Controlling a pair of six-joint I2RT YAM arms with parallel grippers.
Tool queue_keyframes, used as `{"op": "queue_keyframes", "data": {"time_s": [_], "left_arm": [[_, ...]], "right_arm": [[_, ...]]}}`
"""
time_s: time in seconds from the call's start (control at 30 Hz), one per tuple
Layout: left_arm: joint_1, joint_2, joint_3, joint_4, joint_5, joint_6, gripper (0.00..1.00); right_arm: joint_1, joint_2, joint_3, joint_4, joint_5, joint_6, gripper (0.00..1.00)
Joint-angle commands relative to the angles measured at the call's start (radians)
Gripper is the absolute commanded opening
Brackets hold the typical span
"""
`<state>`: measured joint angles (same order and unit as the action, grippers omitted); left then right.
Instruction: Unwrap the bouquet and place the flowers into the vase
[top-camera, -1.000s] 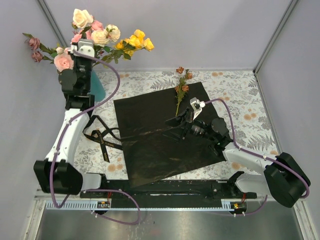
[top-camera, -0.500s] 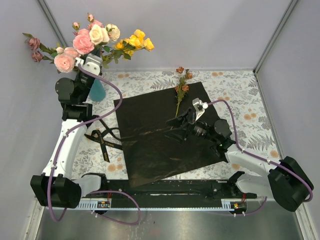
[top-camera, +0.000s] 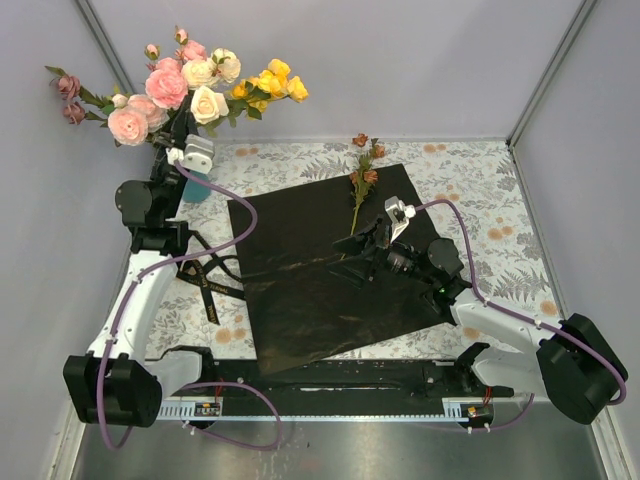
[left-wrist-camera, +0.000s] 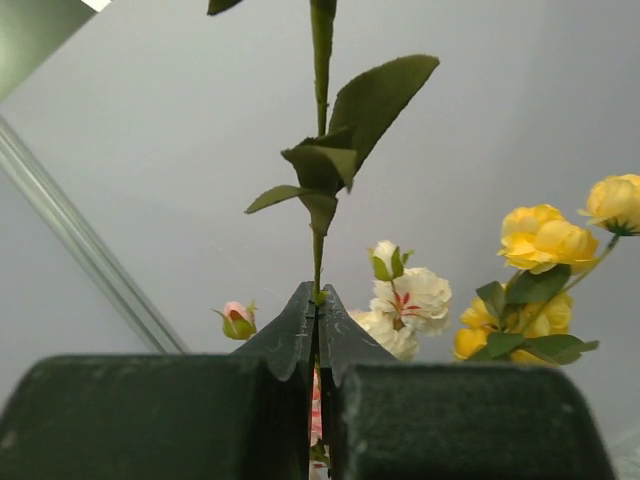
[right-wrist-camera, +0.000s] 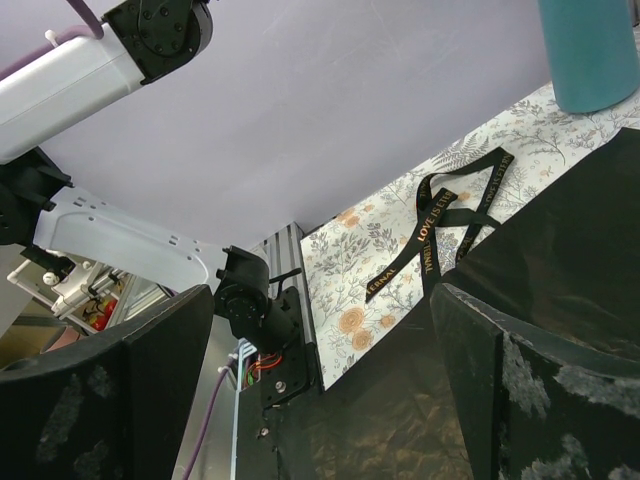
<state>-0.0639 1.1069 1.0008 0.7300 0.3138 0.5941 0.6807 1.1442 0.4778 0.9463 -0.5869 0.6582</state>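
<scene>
Overhead first, we see the bouquet undone: the black paper (top-camera: 320, 270) lies flat on the counter (top-camera: 470, 180), and the ribbon (top-camera: 205, 282) lies loose just beside its left edge. Most of the flowers (top-camera: 190, 80) stand bunched at the far left corner above the vase (top-camera: 196, 187), of which only a teal sliver shows beside the left arm. 1 rust-orange sprig (top-camera: 362, 178) lies on the far edge of the paper, well apart from the vase. The right jaws hang over the middle of the paper, near that sprig's lower end but apart from it.

From the left wrist, the left jaws are pressed together on a thin green stem (left-wrist-camera: 318, 235) that rises upright between them, with leaves above. Yellow blooms (left-wrist-camera: 540, 240) and cream ones stand behind. We cannot tell whether the stem's foot is inside the vase.

From the right wrist, the right jaws are spread wide with nothing between them. The paper lies below, and the ribbon and the vase are beyond.

We judge the unwrapping done and the placing nearly so: 1 stem to release, 1 sprig to fetch.
</scene>
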Motion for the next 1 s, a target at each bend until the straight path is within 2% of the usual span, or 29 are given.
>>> {"op": "queue_keyframes", "data": {"time_s": [0.0, 0.2, 0.33, 0.5, 0.8, 0.97], "left_arm": [[0.022, 0.024, -0.025, 0.216, -0.054, 0.033, 0.0], [0.039, 0.073, -0.027, 0.319, -0.085, 0.029, 0.0], [0.09, 0.128, -0.025, 0.428, -0.082, -0.077, 0.0], [0.099, 0.174, -0.014, 0.46, -0.074, -0.131, 0.0], [0.118, 0.246, -0.027, 0.454, -0.11, -0.134, 0.0], [0.124, 0.281, -0.008, 0.343, -0.154, -0.204, 0.0]], "right_arm": [[0.005, -0.018, 0.004, 0.026, 0.001, -0.02, 0.99], [0.006, -0.017, 0.01, 0.025, -0.002, -0.022, 0.99], [0.005, -0.018, 0.012, 0.02, -0.002, -0.026, 0.99], [0.005, -0.021, 0.019, 0.006, 0.002, -0.04, 0.99], [0.005, -0.029, 0.028, -0.014, 0.007, -0.049, 0.99], [0.003, -0.037, 0.027, -0.02, 0.007, -0.049, 0.99]]}}
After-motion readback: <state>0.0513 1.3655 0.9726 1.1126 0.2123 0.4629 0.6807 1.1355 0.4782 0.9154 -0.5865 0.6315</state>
